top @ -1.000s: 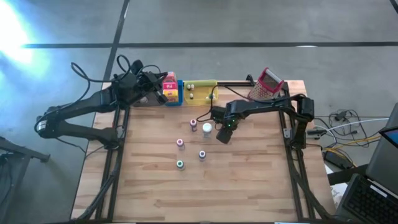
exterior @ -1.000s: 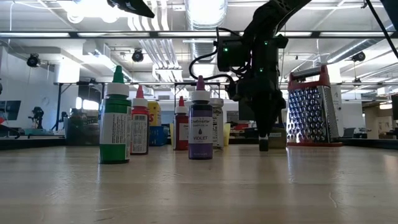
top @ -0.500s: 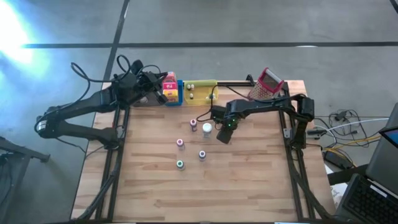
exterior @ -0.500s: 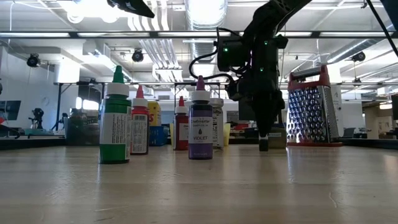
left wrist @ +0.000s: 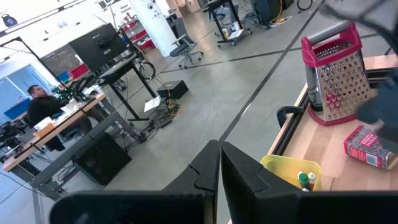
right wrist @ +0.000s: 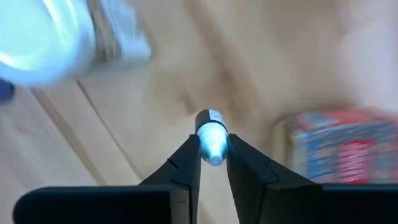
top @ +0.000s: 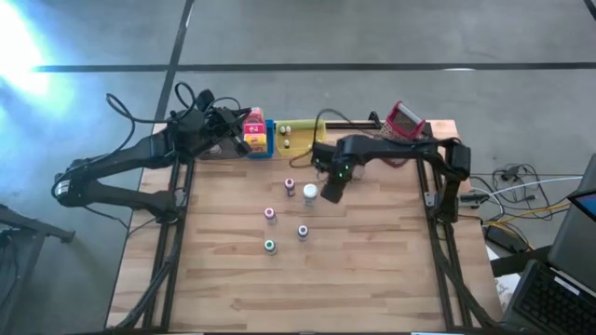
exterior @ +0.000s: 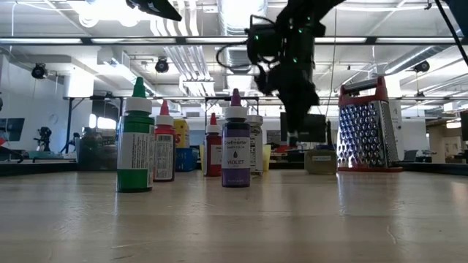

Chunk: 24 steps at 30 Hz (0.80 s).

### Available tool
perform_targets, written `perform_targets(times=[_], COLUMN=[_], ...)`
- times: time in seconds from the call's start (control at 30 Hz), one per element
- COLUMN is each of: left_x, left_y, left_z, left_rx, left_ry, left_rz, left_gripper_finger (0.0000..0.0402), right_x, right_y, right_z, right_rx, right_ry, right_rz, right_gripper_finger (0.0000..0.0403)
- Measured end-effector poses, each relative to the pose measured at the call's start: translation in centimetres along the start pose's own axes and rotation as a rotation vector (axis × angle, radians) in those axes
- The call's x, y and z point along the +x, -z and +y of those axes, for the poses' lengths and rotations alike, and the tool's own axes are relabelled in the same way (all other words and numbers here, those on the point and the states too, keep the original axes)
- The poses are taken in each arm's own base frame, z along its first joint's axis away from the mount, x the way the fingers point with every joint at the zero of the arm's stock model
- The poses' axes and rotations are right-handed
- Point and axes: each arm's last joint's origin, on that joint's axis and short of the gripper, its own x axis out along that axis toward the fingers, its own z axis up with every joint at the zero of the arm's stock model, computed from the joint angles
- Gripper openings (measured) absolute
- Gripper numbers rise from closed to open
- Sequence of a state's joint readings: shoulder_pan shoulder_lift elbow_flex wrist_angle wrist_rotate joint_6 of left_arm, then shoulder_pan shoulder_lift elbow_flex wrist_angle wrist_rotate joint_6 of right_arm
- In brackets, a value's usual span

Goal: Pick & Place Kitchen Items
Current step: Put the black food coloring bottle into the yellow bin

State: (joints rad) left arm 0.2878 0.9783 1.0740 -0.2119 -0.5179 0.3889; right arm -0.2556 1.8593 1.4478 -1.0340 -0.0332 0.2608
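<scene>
1. Wooden counter point(top: 372, 270), workshop room with ceiling lights behind it.
2. Green bottle point(exterior: 135, 139), nearest in the low view; from above its green cap point(top: 269, 246) shows.
3. Red-capped bottle point(exterior: 164, 146) just beside it.
4. Violet bottle point(exterior: 235, 142), upright, mid-counter.
5. White-capped jar point(top: 310, 192), just beside the right tool.
6. Right tool point(right wrist: 213, 149), above mid-counter, fingers narrowed on a small white-tipped bottle point(right wrist: 212, 138).
7. Grater point(exterior: 369, 128), far right corner.
8. Yellow tray point(top: 300, 136), far edge, holding small bottles.
9. Left tool point(left wrist: 219, 163), fingers pressed together, empty, over the far left corner.
</scene>
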Motion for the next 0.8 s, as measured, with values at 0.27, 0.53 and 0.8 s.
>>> perform_targets(times=[0.27, 0.53, 0.8], left_x=[0.0, 0.0, 0.0], left_y=[0.0, 0.0, 0.0], left_z=[0.0, 0.0, 0.0], left_rx=[0.0, 0.0, 0.0], left_ry=[0.0, 0.0, 0.001], left_rz=[0.0, 0.0, 0.0], left_gripper_finger=[0.0022, 0.0022, 0.0022], right_x=[-5.9, -10.1, -10.1], right_y=[-3.5, -5.8, -10.0], right_z=[-3.8, -8.4, -12.6], right_rx=[-0.038, -0.073, -0.161], right_ry=[0.027, 0.062, 0.07], right_rz=[-0.179, -0.302, -0.159], right_gripper_finger=[0.0058, 0.0059, 0.0059])
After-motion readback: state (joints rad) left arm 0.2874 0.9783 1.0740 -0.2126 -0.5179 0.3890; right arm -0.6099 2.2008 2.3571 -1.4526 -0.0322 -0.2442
